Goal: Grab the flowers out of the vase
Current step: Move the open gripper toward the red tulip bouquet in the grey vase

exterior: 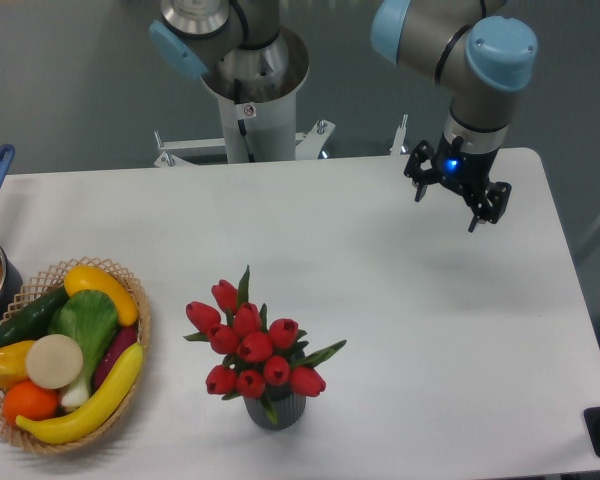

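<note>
Robotics lab, arm pedestal-mounted behind white table, grey wall

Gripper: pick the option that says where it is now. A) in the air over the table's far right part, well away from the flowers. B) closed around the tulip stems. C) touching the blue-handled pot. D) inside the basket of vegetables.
A: the gripper hangs empty over the bare table, fingers apart, far from the flowers in the vase.

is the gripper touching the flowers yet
Apart. The fixed camera shows the gripper open near the table's far right edge, with a wide stretch of bare tabletop between it and the flowers standing in the vase.
</note>
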`<action>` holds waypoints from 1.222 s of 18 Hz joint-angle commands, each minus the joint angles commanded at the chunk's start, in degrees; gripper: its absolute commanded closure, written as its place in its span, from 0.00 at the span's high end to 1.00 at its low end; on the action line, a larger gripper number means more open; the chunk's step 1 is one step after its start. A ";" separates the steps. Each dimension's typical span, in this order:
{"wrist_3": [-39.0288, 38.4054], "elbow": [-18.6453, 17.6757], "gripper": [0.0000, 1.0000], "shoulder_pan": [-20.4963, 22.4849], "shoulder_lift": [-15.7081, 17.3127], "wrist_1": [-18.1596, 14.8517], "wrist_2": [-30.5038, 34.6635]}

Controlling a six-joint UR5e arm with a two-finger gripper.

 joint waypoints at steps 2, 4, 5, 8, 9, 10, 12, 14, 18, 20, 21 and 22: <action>0.00 0.00 1.00 0.00 0.00 0.00 -0.09; 0.00 0.00 1.00 0.00 0.00 0.00 -0.17; 0.00 -0.09 1.00 0.00 0.00 0.00 -0.26; 0.00 -0.88 1.00 0.00 0.00 0.09 -0.35; 0.00 -1.23 1.00 0.00 0.00 0.17 -0.61; -0.09 -1.49 1.00 0.00 0.00 0.78 -1.40; -0.26 -2.72 1.00 0.17 0.09 2.63 -4.47; -0.61 -4.04 1.00 0.35 0.26 4.82 -7.37; -5.52 -7.81 1.00 0.70 1.05 11.66 -18.87; -10.87 -8.79 1.00 0.53 1.14 15.10 -23.80; -13.07 -8.79 1.00 0.27 1.23 15.90 -25.47; -14.23 -8.70 1.00 0.18 1.14 17.04 -26.27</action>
